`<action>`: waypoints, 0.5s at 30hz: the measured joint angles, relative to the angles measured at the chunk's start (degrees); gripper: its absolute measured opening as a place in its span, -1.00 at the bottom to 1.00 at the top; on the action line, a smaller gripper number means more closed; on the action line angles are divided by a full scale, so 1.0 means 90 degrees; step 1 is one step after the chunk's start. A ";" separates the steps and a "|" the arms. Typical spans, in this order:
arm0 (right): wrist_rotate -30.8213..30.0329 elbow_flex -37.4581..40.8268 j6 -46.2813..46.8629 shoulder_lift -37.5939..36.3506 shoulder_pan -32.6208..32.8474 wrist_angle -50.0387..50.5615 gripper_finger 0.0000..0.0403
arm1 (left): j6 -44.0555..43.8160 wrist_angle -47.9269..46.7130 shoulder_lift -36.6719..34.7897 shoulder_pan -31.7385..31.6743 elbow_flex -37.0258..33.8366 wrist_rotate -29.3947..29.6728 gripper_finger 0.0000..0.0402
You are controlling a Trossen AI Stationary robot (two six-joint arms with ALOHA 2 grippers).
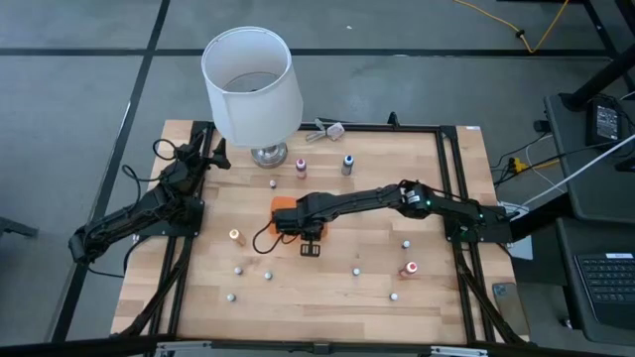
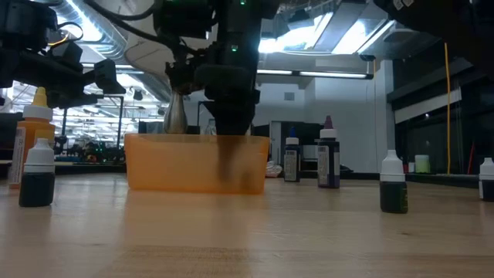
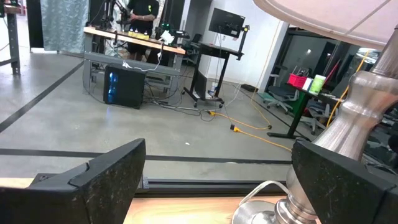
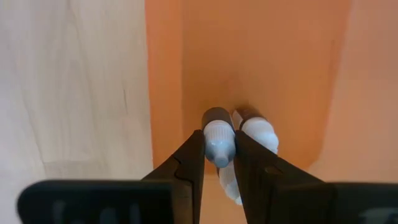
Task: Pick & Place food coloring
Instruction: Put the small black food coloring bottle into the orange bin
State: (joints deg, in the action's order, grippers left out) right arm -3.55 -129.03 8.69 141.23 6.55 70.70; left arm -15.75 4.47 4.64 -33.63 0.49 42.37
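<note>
My right gripper (image 1: 287,222) points down into the orange tray (image 1: 282,204) at mid-table and is shut on a small food coloring bottle (image 4: 217,133) with a whitish cap and a dark body. A second bottle (image 4: 258,129) is in the tray right beside it. In the low view the fingers (image 2: 231,158) show through the tray's wall (image 2: 154,166). More food coloring bottles stand on the wood, among them an orange one (image 1: 235,236) and a red one (image 1: 409,269). My left gripper (image 3: 217,186) waits open at the table's left edge, beside the lamp. My right gripper pinches the bottle's whitish cap (image 4: 218,148) between its two fingers, coming from above and pointing down. The bottle hangs upright with its dark body (image 4: 216,117) below the fingers, inside the tray. Whether its base touches the tray floor I cannot tell.
A big white-shaded lamp (image 1: 251,84) on a metal foot stands at the far left. Two dark bottles (image 1: 347,164) (image 1: 301,167) stand behind the tray. Several tiny bottles (image 1: 268,277) dot the near half. Nothing lies just in front of the tray.
</note>
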 joint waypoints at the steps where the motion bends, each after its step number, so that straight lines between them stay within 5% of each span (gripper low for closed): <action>1: 0.0000 0.0001 0.0001 0.0000 -0.0004 -0.0081 -0.62 | 0.0002 0.0000 0.0000 -0.0002 0.0002 -0.0002 0.95; 15: 0.0007 0.0374 0.0029 -0.0019 -0.0036 -0.0252 -0.61 | 0.0000 0.0000 0.0000 0.0000 0.0002 -0.0001 0.95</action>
State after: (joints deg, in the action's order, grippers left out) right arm -3.49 -125.67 8.95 141.05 6.22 68.43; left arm -15.75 4.47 4.64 -33.63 0.51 42.36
